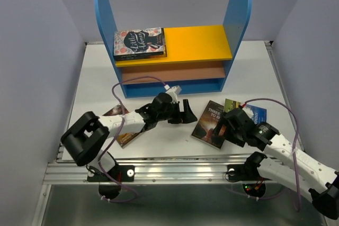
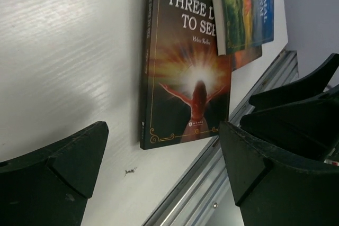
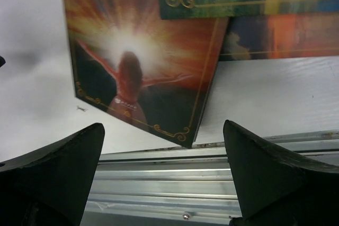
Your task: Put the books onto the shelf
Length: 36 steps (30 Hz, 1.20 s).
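Books [image 1: 212, 130] are mostly not yet put away. The white table [image 1: 95, 78] carries the whole scene, and the shelf [image 1: 175, 51] stands at its far side, with tall blue side panels and a yellow top board. One flowered book [image 1: 139, 43] lies flat on another on that top board at the shelf's left end, against the left panel. The brown middle board and the blue base below it look bare from here. So, as I judge it, at least two books are placed and the rest remain. In front of the shelf's right half, a dark book [image 2: 185, 78] with a glowing figure on its cover lies flat on the table. A green book [image 1: 231, 104] overlaps its corner, and another book [image 1: 258, 114] lies under the green one. In front of the shelf's left end, at least one more orange-brown book [image 1: 125, 138] shows from under the left arm [image 1: 122, 123]. I cannot tell how many lie there. The left gripper [image 2: 162, 130] hangs in front of the shelf's middle with its jaws spread wide, holding nothing and touching nothing. The right gripper [image 3: 163, 125] hovers over the near corner of the dark book. Its jaws are equally wide and empty, and its fingers [image 3: 63, 162] are clear of the cover.
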Tool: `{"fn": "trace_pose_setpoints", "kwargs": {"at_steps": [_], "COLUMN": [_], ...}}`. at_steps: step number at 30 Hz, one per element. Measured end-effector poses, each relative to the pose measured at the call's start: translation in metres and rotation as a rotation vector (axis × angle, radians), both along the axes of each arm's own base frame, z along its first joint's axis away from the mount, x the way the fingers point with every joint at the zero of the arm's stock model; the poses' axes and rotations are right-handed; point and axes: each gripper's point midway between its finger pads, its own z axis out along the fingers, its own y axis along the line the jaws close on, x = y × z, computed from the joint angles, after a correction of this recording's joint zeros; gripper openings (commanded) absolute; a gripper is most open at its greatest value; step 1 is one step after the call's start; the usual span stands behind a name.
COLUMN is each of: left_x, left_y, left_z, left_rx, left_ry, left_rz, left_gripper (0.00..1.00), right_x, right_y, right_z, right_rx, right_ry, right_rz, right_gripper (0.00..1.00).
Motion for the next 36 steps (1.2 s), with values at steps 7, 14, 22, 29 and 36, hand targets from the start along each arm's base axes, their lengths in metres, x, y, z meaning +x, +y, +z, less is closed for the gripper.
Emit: {"fn": "trace_pose_setpoints", "kwargs": {"at_steps": [7, 14, 22, 29, 36], "left_x": [-0.016, -0.030, -0.028, -0.024, -0.018], "left_y": [-0.024, -0.045, -0.053, -0.054, -0.060], "left_z": [-0.031, -0.047, -0.065, -0.076, -0.070], "left_rx": [-0.002, -0.035, -0.022, -0.007, -0.041], "left_ry": [0.041, 0.058, 0.086, 0.103, 0.120], "left_rz": [-0.122, -0.211, -0.215, -0.191, -0.164], "left_gripper": [0.89, 0.74, 0.66, 0.19, 0.00], "right_x": [-0.026, -0.019, -0.007, 0.000, -0.003], "right_y": [-0.010, -0.002, 0.011, 0.016, 0.007], "right_z": [-0.055, -0.058, -0.056, -0.058, -0.056], "right_rx": [0.002, 0.108, 0.172, 0.180, 0.169], "right_ry": [0.134, 0.077, 0.040, 0.021, -0.019], "right_rz": [-0.079, -0.132, -0.146, -0.137, -0.130], "right_gripper": [1.00, 1.00, 1.00, 0.49, 0.25]}}
